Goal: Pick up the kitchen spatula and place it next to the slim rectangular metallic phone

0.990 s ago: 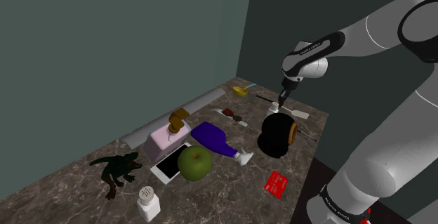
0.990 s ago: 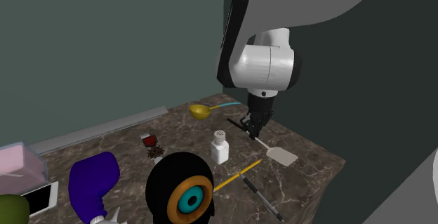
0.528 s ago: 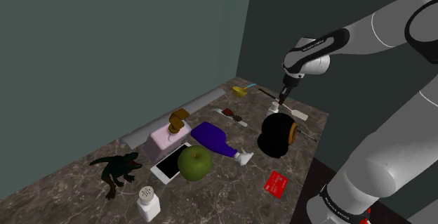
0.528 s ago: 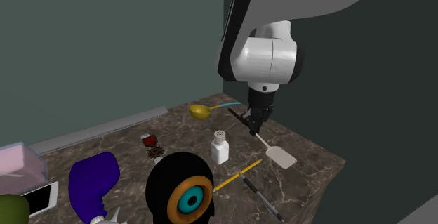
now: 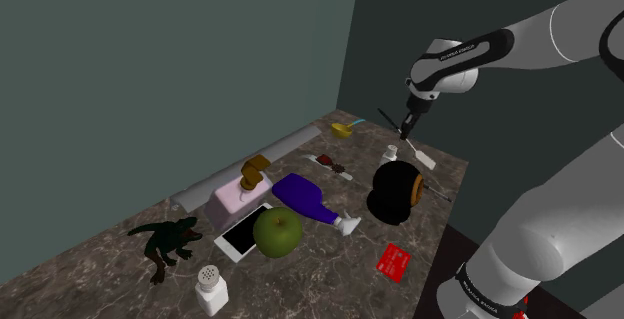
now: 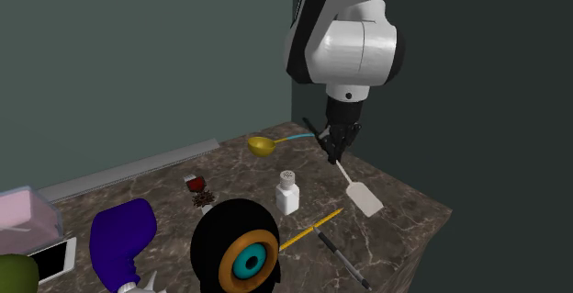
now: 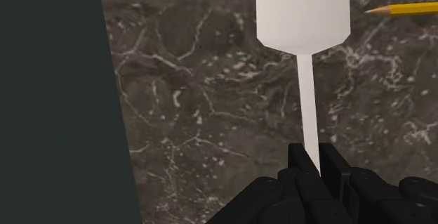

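My black gripper (image 5: pixel 408 127) is shut on the spatula's handle, above the far right corner of the dark marble table (image 5: pixel 100 267). The white spatula (image 6: pixel 364 197) hangs slanted from the gripper (image 6: pixel 336 144), blade lowest and off the surface. In the wrist view its thin white neck runs out from between the fingertips (image 7: pixel 312 161) to the broad blade (image 7: pixel 302 12). The phone (image 5: pixel 243 233), white with a black screen, lies flat near the table's middle between a pink box and a green apple. It also appears at the second exterior view's lower left edge (image 6: pixel 46 259).
Between gripper and phone stand a black round object with an orange ring (image 5: pixel 395 189), a small white shaker (image 6: pixel 288 192) and a purple bottle (image 5: pixel 305 199). A green apple (image 5: pixel 277 232), pink box (image 5: pixel 235 199), yellow spoon (image 6: pixel 262 145), pencil (image 6: pixel 310 230), pen (image 6: pixel 344 259), red card (image 5: pixel 394 261) and toy dinosaur (image 5: pixel 165 239) lie around.
The gripper has risen with the spatula in it. The blade has come up off the table and now hangs more steeply.
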{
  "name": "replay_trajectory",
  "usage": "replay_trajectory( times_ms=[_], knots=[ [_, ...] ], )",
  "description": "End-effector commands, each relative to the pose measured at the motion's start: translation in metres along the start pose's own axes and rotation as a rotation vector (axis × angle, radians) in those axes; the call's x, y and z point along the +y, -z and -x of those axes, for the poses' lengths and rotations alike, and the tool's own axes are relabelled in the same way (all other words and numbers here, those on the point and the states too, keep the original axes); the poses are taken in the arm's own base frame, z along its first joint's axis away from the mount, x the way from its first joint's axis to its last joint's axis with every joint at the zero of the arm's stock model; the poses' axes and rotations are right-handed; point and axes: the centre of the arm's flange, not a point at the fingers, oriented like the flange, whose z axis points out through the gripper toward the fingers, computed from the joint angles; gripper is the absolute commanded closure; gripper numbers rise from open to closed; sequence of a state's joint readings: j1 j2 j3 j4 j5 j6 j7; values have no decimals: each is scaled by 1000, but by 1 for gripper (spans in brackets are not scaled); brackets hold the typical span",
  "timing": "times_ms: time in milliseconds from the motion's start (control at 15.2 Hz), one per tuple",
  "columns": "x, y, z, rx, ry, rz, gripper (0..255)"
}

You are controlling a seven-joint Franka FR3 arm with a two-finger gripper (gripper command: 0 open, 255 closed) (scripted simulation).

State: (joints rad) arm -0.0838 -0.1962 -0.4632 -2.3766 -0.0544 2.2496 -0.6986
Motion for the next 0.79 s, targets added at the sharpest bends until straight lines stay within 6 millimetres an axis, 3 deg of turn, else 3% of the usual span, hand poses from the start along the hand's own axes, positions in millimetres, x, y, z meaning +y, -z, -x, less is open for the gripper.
replay_trajectory(
  times_ms=[0, 198, 726],
  knots=[
    [0, 11, -1, 0, 0, 0, 255],
    [0, 26, -2, 0, 0, 0, 255],
    [-105, 27, 9, 0, 0, 0, 255]
  ],
)
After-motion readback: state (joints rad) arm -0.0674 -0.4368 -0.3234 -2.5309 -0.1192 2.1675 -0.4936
